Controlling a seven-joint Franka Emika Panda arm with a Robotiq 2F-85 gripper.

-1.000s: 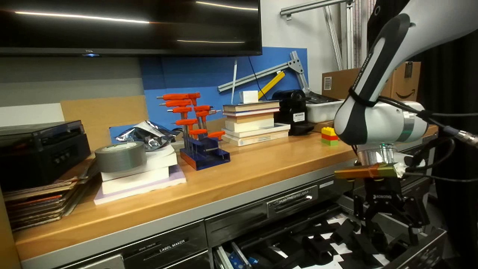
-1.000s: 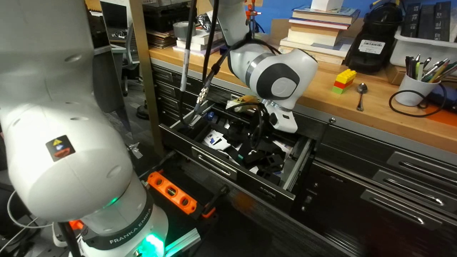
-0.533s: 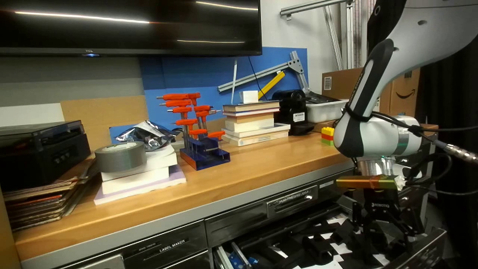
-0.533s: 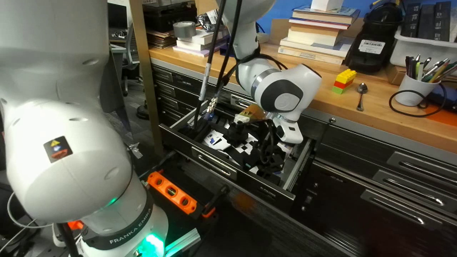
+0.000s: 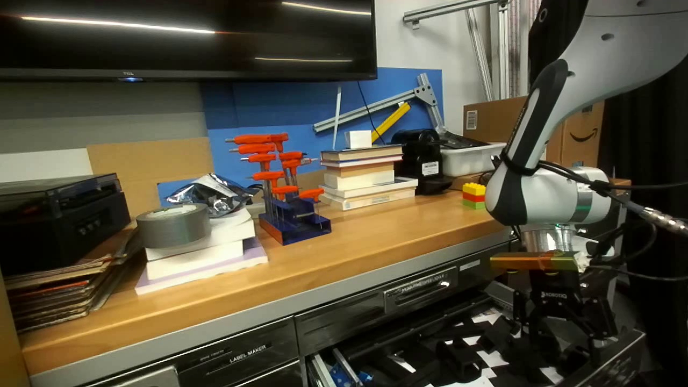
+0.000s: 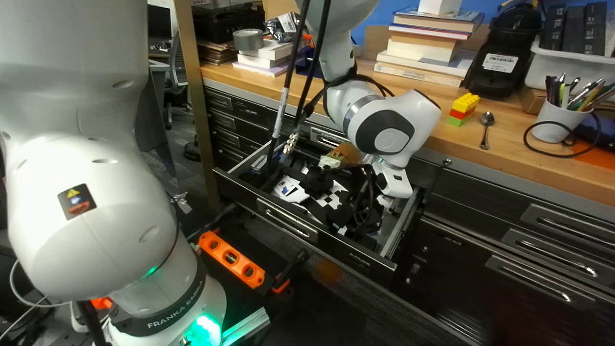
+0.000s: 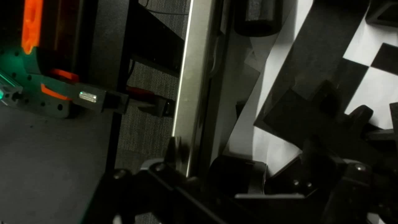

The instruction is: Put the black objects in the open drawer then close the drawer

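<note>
Below a wooden worktop (image 5: 365, 231), matte-black objects (image 5: 459, 359), some flat and angular, some blocky with hollows, lie jumbled on a black-and-white checkered sheet (image 6: 330, 199) inside a pulled-out dark drawer (image 6: 336, 246) with a silver bar handle (image 6: 288, 222). Pointing down over it, the gripper (image 5: 563, 346), lettered ROBOTIQ, has its fingers spread wide; whether they touch an object cannot be told. Nearby, a neighbouring drawer front (image 5: 236, 360) reads LABEL MAKER, a wall screen (image 5: 188, 40) TCL, and the arm's base (image 6: 166, 307) FRANKA EMIKA, while a cardboard box (image 5: 583, 124) shows a curved arrow
</note>
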